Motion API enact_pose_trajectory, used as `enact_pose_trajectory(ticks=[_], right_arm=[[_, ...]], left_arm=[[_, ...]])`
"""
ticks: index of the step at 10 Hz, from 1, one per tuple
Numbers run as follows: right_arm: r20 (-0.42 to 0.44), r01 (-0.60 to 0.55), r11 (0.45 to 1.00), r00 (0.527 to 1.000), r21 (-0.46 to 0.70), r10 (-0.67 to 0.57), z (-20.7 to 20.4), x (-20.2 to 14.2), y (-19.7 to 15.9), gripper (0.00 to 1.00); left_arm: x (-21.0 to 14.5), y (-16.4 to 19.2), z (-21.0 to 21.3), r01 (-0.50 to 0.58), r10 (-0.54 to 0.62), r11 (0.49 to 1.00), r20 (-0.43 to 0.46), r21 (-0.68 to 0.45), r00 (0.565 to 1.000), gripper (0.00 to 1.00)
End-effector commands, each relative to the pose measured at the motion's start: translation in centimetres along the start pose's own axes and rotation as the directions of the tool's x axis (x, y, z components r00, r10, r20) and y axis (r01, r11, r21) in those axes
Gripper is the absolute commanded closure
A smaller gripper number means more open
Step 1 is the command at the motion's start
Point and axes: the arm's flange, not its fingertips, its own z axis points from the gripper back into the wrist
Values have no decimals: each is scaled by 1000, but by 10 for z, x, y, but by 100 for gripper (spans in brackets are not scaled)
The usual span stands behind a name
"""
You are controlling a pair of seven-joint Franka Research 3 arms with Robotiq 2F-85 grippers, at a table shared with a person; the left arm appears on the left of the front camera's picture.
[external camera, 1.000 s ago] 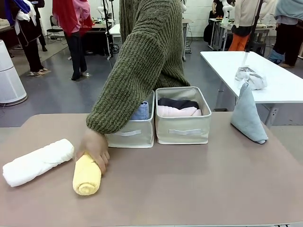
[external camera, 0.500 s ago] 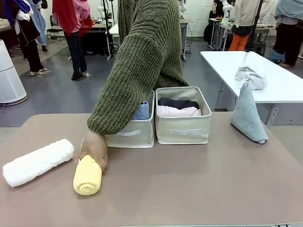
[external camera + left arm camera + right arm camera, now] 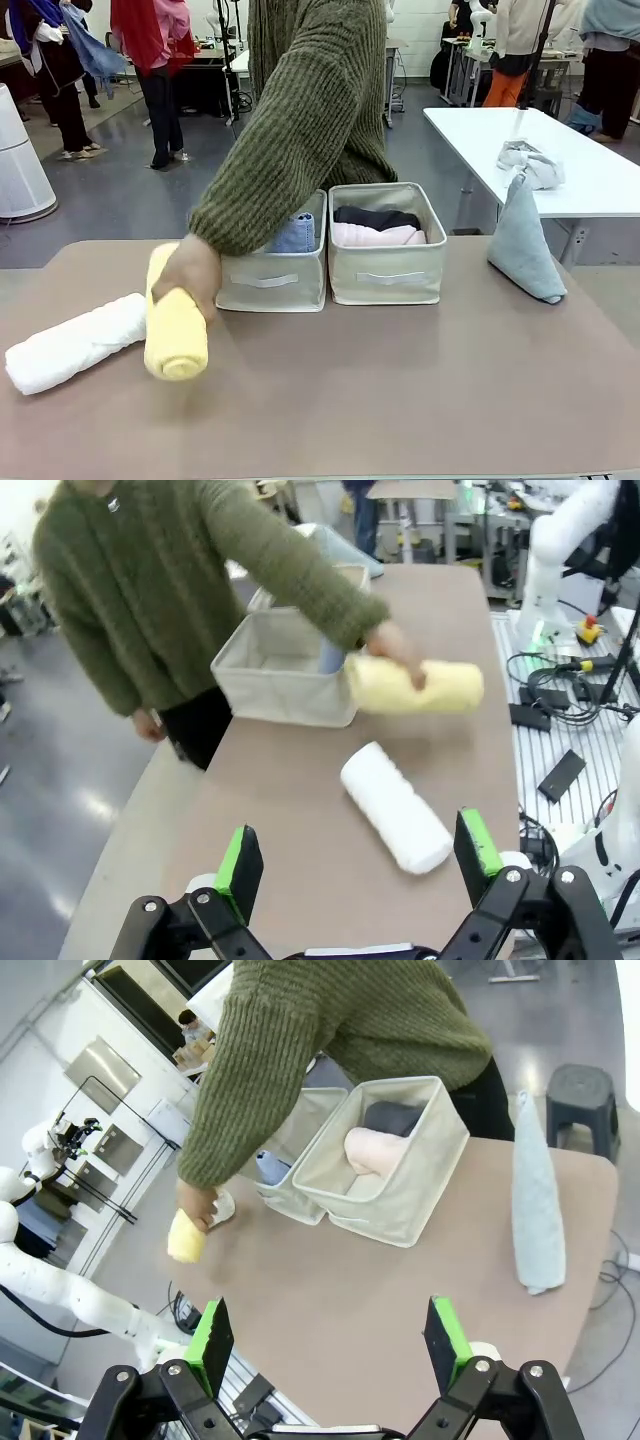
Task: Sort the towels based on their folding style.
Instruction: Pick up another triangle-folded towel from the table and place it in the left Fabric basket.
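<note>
Front: a person's hand (image 3: pixel 190 272) holds the yellow roll (image 3: pixel 176 330) off the table.

Left wrist: my left gripper (image 3: pixel 358 850) is spread wide and empty. The white roll (image 3: pixel 395 805) lies just ahead between my fingers, and the yellow roll is beyond it.

Right wrist: my right gripper (image 3: pixel 327 1330) is wide open and holds nothing. Ahead, the box (image 3: pixel 400 1222) holds the pink roll (image 3: pixel 375 1150) and the grey roll (image 3: pixel 393 1115). The teal cone (image 3: pixel 535 1200) is apart from it.

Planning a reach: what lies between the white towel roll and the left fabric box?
In the front view, the person's hand holding the yellow roll lies between the white roll and the left box.
</note>
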Motion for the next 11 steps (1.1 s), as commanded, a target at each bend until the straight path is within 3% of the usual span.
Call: enact_pose_trajectory(ticks=[1, 6, 8, 11], right_arm=[[5, -8, 1000, 1000, 3, 8, -1, 0, 0, 0], [5, -8, 1000, 1000, 3, 8, -1, 0, 0, 0], [0, 0, 1000, 1000, 0, 0, 0, 0, 0, 0], [-236, -65, 954, 972, -294, -6, -80, 43, 51, 0]], left_arm=[[-4, 6, 3, -83, 90, 993, -83, 85, 992, 0], [-14, 7, 13, -209, 225, 968, -106, 139, 969, 0], [-15, 15, 16, -152, 164, 979, -78, 135, 983, 0], [-15, 15, 16, -152, 164, 979, -78, 135, 983, 0]])
